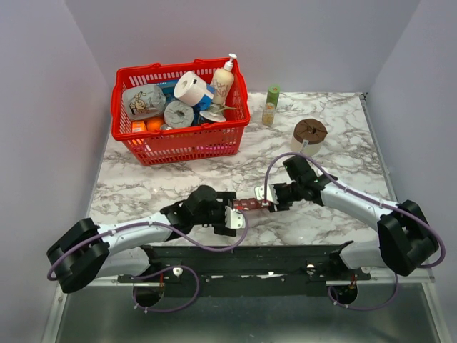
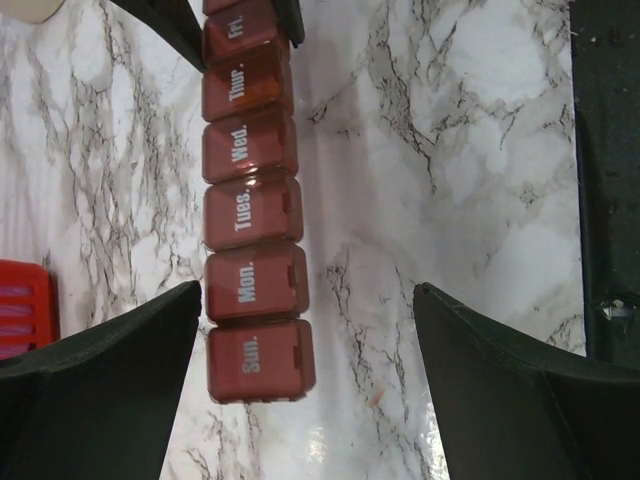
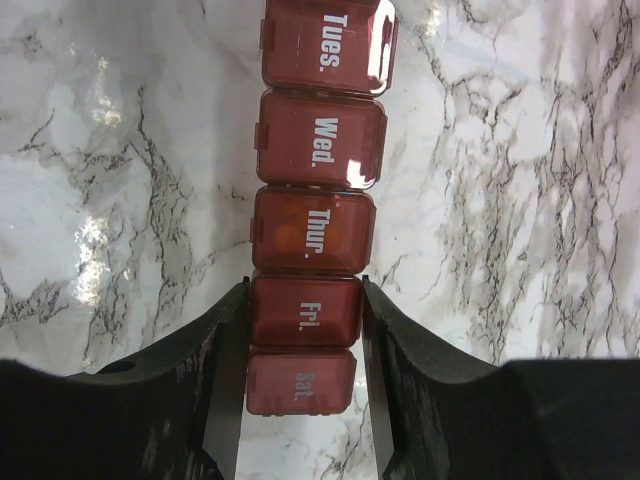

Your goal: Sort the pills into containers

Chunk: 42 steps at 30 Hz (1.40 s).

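Note:
The containers are a dark maroon strip of joined day-labelled compartments (image 1: 250, 205), held above the marble table between my two grippers, all lids shut. My right gripper (image 1: 275, 202) is shut on it: in the right wrist view the fingers (image 3: 232, 330) press both sides of the "Fri." compartment (image 3: 305, 312). Amber pills (image 3: 290, 240) show faintly through the "Thur." lid. My left gripper (image 1: 232, 214) is open at the strip's other end. In the left wrist view the "Sun." compartment (image 2: 258, 360) lies close to the left finger (image 2: 110, 390), with a wide gap to the right one.
A red basket (image 1: 182, 146) of toiletries and tissue rolls stands at the back left. A green-capped bottle (image 1: 271, 105) and a brown-topped roll (image 1: 309, 134) stand at the back right. The black mounting frame (image 1: 250, 261) runs along the near edge.

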Motion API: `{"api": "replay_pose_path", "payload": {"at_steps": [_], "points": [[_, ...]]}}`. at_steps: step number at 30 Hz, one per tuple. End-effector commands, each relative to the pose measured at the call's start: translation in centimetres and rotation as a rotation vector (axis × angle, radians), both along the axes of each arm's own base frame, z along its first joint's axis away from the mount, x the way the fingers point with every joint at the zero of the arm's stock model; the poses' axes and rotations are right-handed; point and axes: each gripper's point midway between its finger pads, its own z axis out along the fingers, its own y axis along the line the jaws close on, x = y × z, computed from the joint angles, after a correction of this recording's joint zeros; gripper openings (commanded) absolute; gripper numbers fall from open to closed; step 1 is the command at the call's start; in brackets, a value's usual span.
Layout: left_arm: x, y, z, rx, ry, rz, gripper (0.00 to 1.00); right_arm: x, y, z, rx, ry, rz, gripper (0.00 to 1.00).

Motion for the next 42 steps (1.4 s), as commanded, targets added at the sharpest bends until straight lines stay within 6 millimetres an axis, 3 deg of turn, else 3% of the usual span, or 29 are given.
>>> {"api": "replay_pose_path", "payload": {"at_steps": [1, 16, 19, 23, 26, 28, 42], "points": [[1.8, -1.4, 2.8, -0.089, -0.044, 0.046, 0.94, -1.4, 1.1, 0.3, 0.041, 0.012, 0.07, 0.36], [2.7, -1.3, 0.9, 0.007, 0.028, 0.068, 0.8, -2.5, 1.8, 1.9, 0.103, 0.015, 0.105, 0.35], [2.7, -1.4, 0.7, 0.034, 0.05, 0.068, 0.65, -2.6, 1.8, 1.9, 0.104, 0.022, 0.109, 0.35], [2.8, -1.5, 0.7, 0.05, 0.062, 0.071, 0.26, -2.8, 1.8, 1.8, 0.103, 0.033, 0.112, 0.35], [2.8, -1.2, 0.8, 0.06, 0.052, 0.073, 0.07, -3.1, 1.9, 2.0, 0.111, 0.048, 0.12, 0.35], [3.0, -1.1, 0.9, 0.064, 0.039, 0.074, 0.0, -3.5, 2.0, 2.2, 0.116, 0.072, 0.125, 0.35], [3.2, 0.0, 1.3, 0.073, -0.038, 0.076, 0.0, -4.0, 2.3, 3.7, 0.116, 0.352, 0.078, 0.39]]}}
